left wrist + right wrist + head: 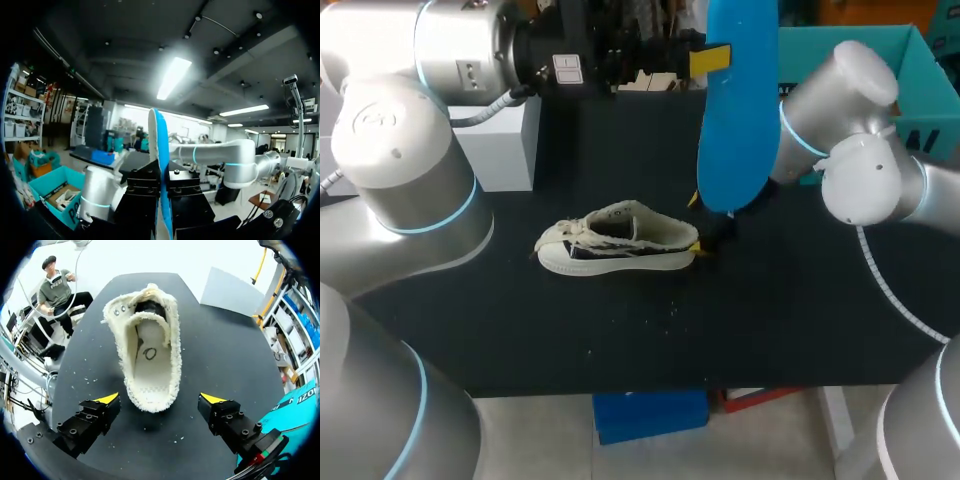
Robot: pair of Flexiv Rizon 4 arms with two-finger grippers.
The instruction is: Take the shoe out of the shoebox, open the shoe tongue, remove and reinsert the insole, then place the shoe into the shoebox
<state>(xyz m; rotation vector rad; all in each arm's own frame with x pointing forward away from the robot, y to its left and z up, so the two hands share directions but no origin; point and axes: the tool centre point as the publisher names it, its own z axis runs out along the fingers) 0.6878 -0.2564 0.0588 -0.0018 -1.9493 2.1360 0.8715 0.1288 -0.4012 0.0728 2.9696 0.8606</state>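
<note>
Left gripper (715,58) is raised high over the far side of the table (770,320) and clenched on the blue insole (738,100). The insole hangs roughly upright and long end down, its lower tip above the shoe's heel. In the left wrist view the insole (159,145) shows edge-on, white on one face and blue on the other, pinched between the two black fingers (142,197) of the left gripper (161,187). Their yellow tips are not visible there.

Right gripper (698,225) sits low at the heel end of the shoe (617,240), holding nothing. In the right wrist view the right gripper (160,400) is spread wide. Its yellow-tipped fingers (107,400) stand one to each side of the heel, with bare table showing between each tip and the shoe.

The shoe (149,355) is a cream canvas sneaker, upright on its sole near the table's middle. Its opening gapes and shows a pale footbed with a dark mark on it. White flecks (85,377) lie scattered on the table beside it.

The teal shoebox (800,50) stands at the far right, behind the right arm. A white box (500,150) stands at the far left.
</note>
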